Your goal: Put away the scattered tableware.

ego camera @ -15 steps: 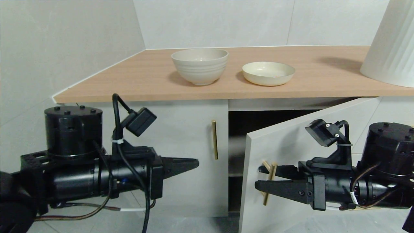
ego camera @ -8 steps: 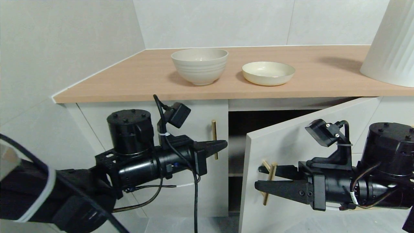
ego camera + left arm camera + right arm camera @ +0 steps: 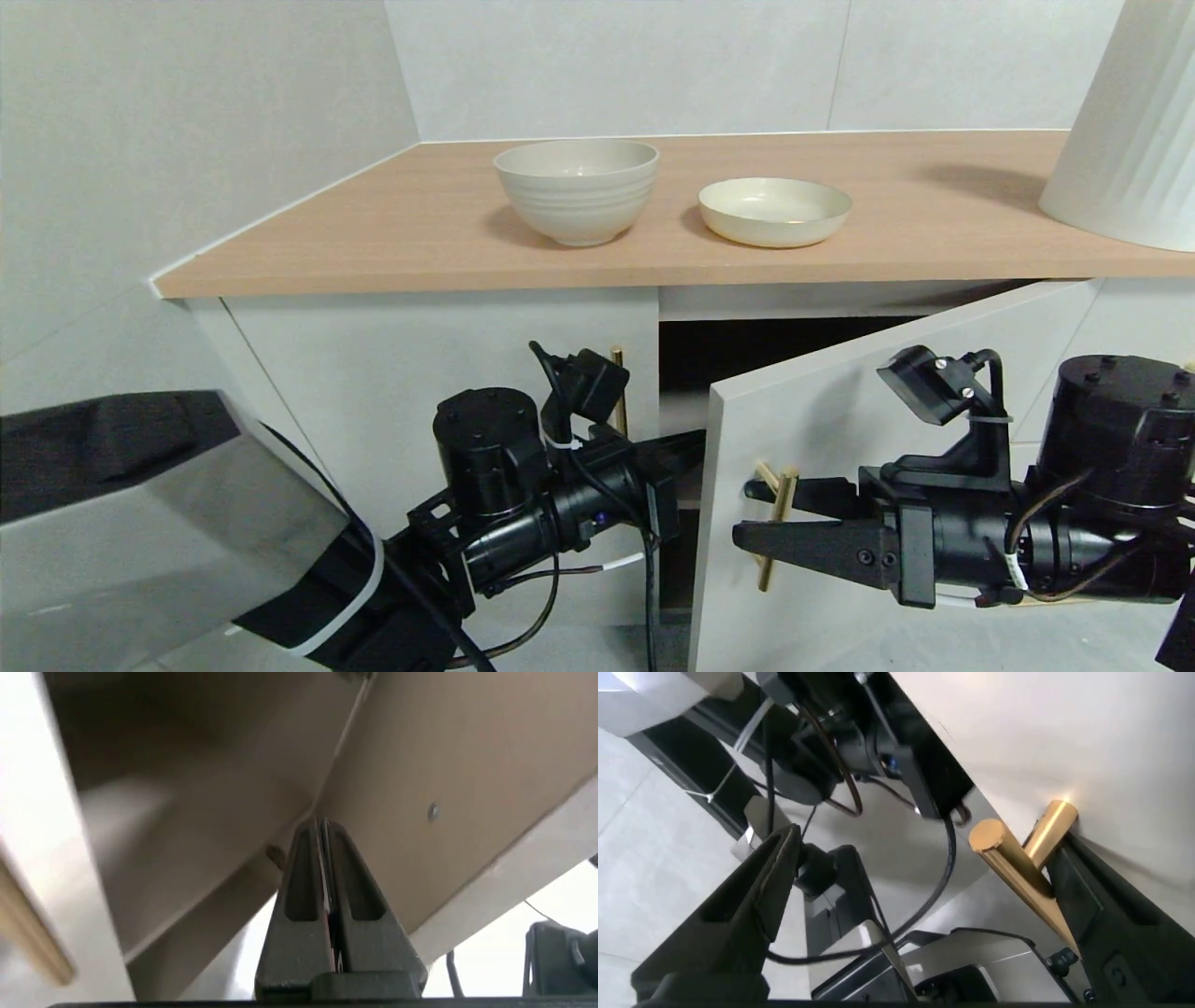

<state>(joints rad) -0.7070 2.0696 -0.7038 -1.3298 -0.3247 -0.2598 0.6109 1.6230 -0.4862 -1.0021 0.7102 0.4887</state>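
1. A cream bowl [image 3: 576, 191] is standing upright on the wooden countertop [image 3: 392, 233], its plain glazed inside facing up.
2. A shallow cream dish [image 3: 775, 212] is sitting to the bowl's right, near it but apart, also showing a bare inside.
3. Under the countertop, the cabinet's right door [image 3: 840, 401] is hanging partly open. The dark interior [image 3: 747, 341] and a pale shelf [image 3: 679, 485] are showing inside; I cannot tell what the cabinet is holding.
4. The left door [image 3: 448, 373] is lying closed, its brass handle [image 3: 617, 369] upright at its inner edge.
5. The left gripper [image 3: 693, 441] is pointing into the opening between the two doors. Its fingers are pressing flat together and gripping nothing, and the tip is sitting just beside the open door's free edge.
6. The right gripper [image 3: 758, 513] is gaping wide around the open door's brass handle [image 3: 778, 523]. One finger [image 3: 1092, 905] is lying against the bar and the other [image 3: 757, 905] is standing well apart from it.
7. Both dishes are sitting back from the countertop's front edge. Bare wood is stretching between the dish and a tall white ribbed object [image 3: 1130, 131] at the far right.
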